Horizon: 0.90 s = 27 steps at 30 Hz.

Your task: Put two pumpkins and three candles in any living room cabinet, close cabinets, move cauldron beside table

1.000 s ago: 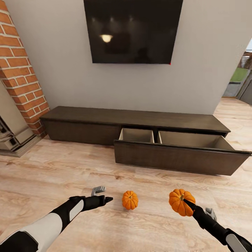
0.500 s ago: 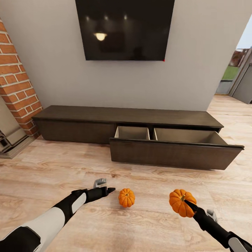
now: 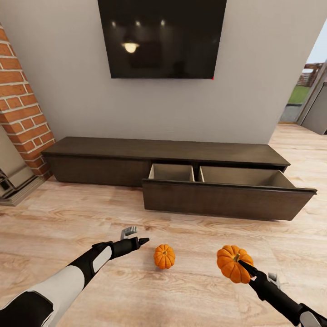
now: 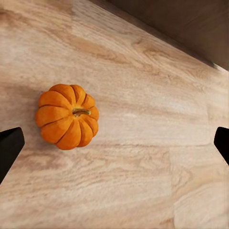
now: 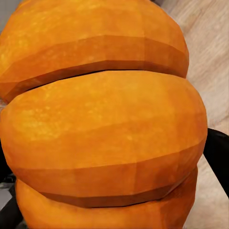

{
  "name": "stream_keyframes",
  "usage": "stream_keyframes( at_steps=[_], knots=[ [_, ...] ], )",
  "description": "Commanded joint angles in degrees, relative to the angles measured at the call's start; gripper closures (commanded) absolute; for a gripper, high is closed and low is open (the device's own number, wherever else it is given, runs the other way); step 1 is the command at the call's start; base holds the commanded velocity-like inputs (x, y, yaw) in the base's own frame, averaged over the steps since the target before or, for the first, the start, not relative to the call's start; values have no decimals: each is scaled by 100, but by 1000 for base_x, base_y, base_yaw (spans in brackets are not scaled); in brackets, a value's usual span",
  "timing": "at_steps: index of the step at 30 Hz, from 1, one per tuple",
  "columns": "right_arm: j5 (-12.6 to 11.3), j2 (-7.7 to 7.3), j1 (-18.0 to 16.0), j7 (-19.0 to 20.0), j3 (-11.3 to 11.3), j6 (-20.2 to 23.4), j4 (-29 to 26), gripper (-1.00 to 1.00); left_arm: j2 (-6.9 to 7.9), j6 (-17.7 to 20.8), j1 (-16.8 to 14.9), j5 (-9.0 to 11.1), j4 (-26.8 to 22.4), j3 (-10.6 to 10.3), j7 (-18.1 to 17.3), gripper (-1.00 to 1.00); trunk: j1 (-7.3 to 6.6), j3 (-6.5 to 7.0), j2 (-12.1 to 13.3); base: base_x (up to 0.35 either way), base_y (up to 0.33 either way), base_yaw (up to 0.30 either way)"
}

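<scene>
One orange pumpkin (image 3: pixel 164 256) sits on the wooden floor, just right of my left gripper (image 3: pixel 138 236). That gripper is open; in the left wrist view the pumpkin (image 4: pixel 67 116) lies between the spread fingertips (image 4: pixel 9 145), nearer one side. My right gripper (image 3: pixel 256 271) is shut on the second pumpkin (image 3: pixel 231 263), held above the floor, and this pumpkin (image 5: pixel 102 119) looms large in the right wrist view. Ahead stands the long dark cabinet (image 3: pixel 113 150), its right drawer (image 3: pixel 227 202) pulled open with a tan inside. The candles and the cauldron are out of view.
A black TV (image 3: pixel 162 38) hangs on the grey wall above the cabinet. A brick column (image 3: pixel 20 100) and a fireplace base (image 3: pixel 11 181) stand at the left. A doorway (image 3: pixel 311 100) opens at the right. Open floor lies between me and the drawer.
The view shifted a second ago as the camera moved, then held still. My left gripper has edged forward beside the floor pumpkin. The held pumpkin has drifted slightly left.
</scene>
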Motion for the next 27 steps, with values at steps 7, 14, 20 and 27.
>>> stream_keyframes(
  at_steps=[7,14,20,27],
  knots=[
    [35,-135,-232,164,206,-160,88,100,112,55,89,64,-197,-104,20,-100,-1,-5,-2,0,0,0],
    [33,-162,-132,1821,225,199,-427,100,121,48,97,66,-322,-104,22,-100,-1,-5,-2,40,0,0],
    [32,-166,-94,1855,223,260,-490,100,122,41,97,66,-329,-104,16,-100,-1,-5,-2,143,0,0],
    [31,-166,-90,1848,225,269,-496,100,121,30,97,66,-331,-104,18,-100,-1,-5,-2,144,-6,0]
  ],
)
